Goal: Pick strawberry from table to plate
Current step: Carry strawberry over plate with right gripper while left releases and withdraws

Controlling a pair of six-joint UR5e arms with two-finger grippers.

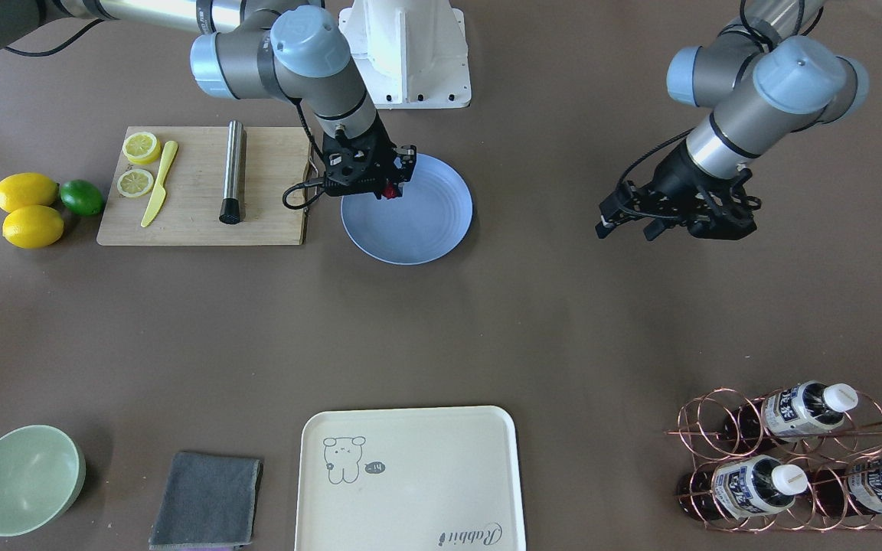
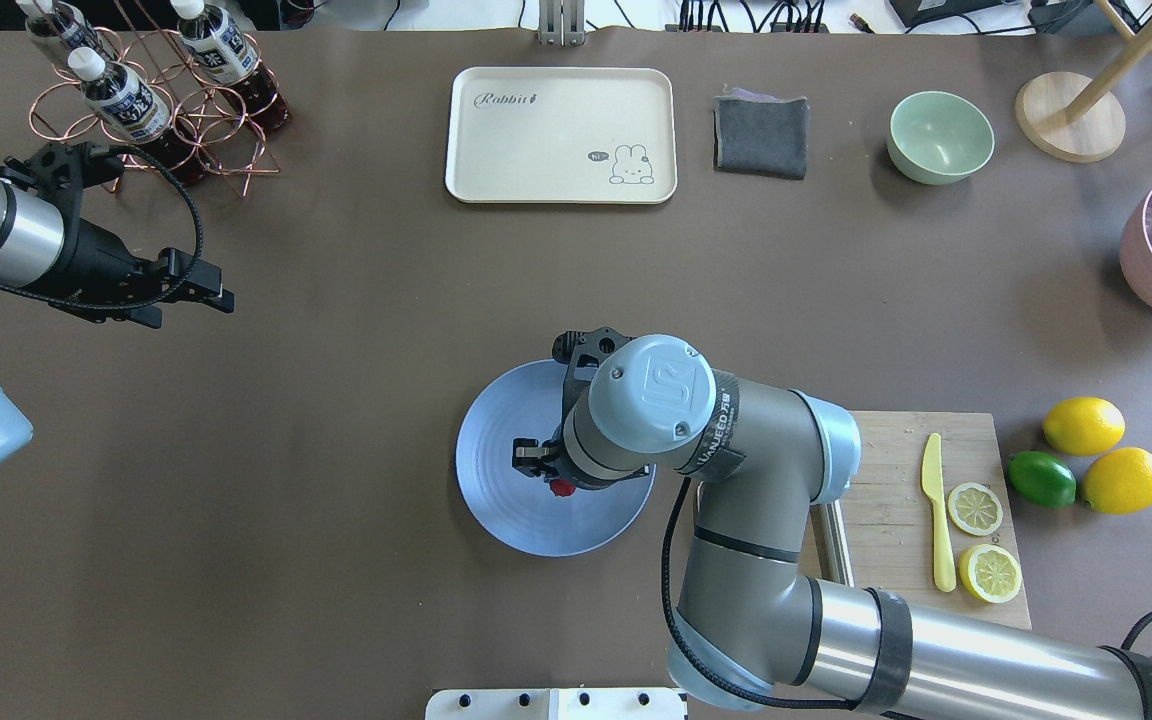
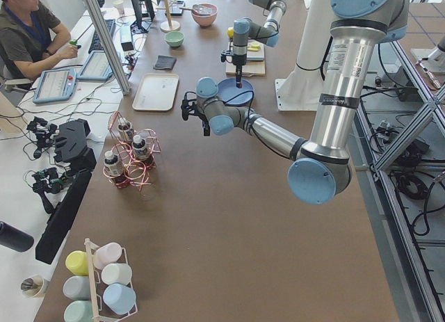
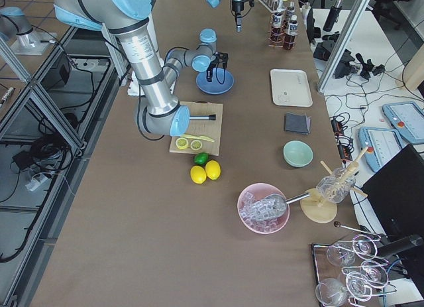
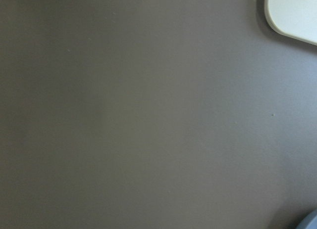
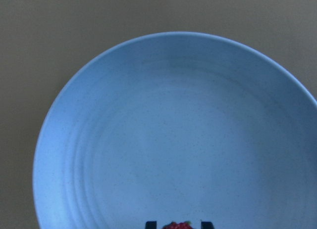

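Observation:
The small red strawberry sits between the two dark fingertips of my right gripper, which is shut on it. It hangs over the near part of the round light-blue plate, and I cannot tell whether it touches the plate. From overhead the strawberry peeks out under the right wrist, above the plate. Far off to the side, my left gripper hovers open over the bare brown table, holding nothing.
A wooden cutting board with lemon slices, a yellow knife and a steel cylinder lies beside the plate. Two lemons and a lime are past it. A cream tray, grey cloth, green bowl and copper bottle rack line the far side.

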